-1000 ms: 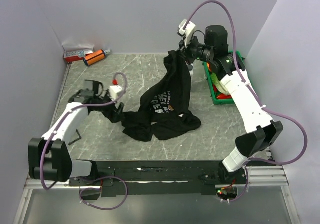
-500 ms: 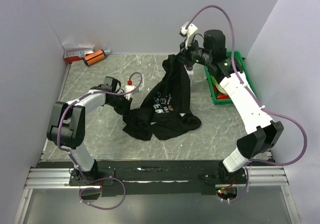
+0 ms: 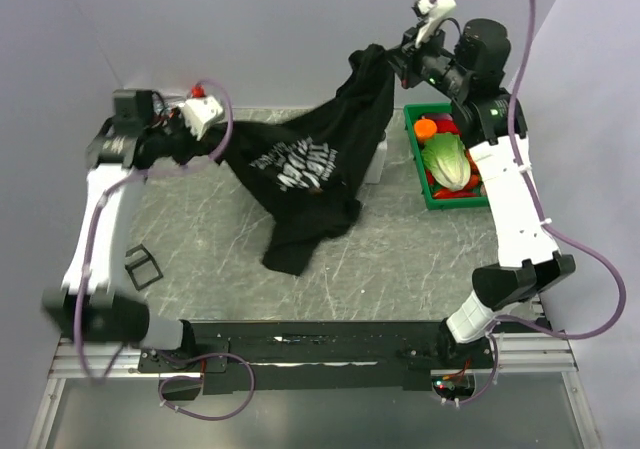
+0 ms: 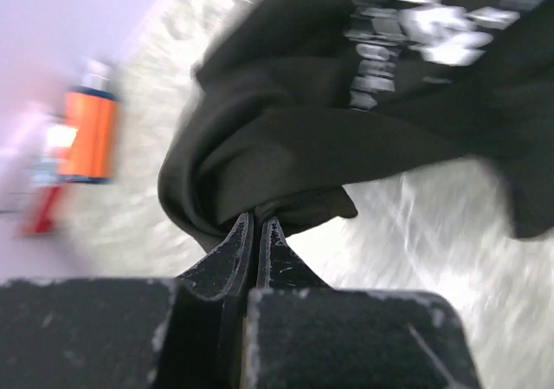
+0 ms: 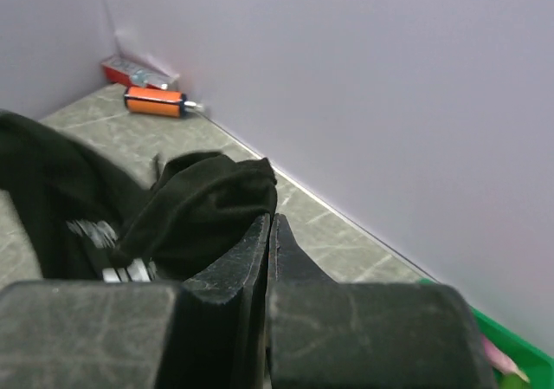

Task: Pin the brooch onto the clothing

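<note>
while left hand (image 4: 257,226) and right hand (image 5: 270,221) each clamp the t-shirt (image 3: 340,129), white lettering (image 3: 296,161) unreadable

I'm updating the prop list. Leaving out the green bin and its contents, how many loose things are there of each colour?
Black: 2, T-shirt and square frame
Orange: 1, tube
Red: 1, box
White: 1, block
Total: 5

The clothing (image 3: 310,164) spans from the left end effector (image 4: 257,222) to the right end effector (image 5: 270,222), left of the tray (image 3: 450,204).
</note>
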Controlling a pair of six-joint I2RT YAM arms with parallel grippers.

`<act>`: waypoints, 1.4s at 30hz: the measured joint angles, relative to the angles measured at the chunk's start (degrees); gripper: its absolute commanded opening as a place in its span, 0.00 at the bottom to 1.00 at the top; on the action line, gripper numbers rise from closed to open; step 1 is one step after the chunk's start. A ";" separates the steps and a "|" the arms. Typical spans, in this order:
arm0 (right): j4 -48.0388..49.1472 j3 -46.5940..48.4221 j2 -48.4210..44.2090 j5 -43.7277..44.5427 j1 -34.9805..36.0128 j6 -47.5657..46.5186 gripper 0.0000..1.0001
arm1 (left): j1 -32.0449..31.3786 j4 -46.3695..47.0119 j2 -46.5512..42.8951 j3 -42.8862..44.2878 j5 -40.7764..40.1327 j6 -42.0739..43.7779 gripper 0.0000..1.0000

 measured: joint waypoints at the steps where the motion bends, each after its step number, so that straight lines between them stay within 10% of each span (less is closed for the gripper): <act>1: 0.15 -0.48 -0.52 -0.07 -0.50 0.04 0.00 | 0.04 -2.01 -3.80 -0.17 -0.46 2.27 0.01; 4: -0.15 -5.79 -4.50 -0.81 -1.95 -0.13 0.00 | -0.70 -8.09 -15.82 -6.45 -1.16 8.92 0.04; 10: -4.28 -22.49 -16.70 -5.18 -2.51 -2.47 0.00 | -1.20 -24.94 -28.09 -24.57 -2.56 17.49 0.54; 13: -7.54 -30.18 -22.05 -8.04 -2.51 -4.33 0.00 | -1.31 -26.97 -26.95 -27.74 -3.21 17.11 0.64; 21: -12.09 -49.24 -26.21 -10.08 -2.51 -6.91 0.00 | -1.36 -12.13 -12.79 -23.45 -3.78 6.34 0.60; 42: -11.30 -48.39 -23.28 -10.45 -2.51 -7.15 0.00 | -9.42 29.88 34.60 -2.08 -4.81 -27.19 0.42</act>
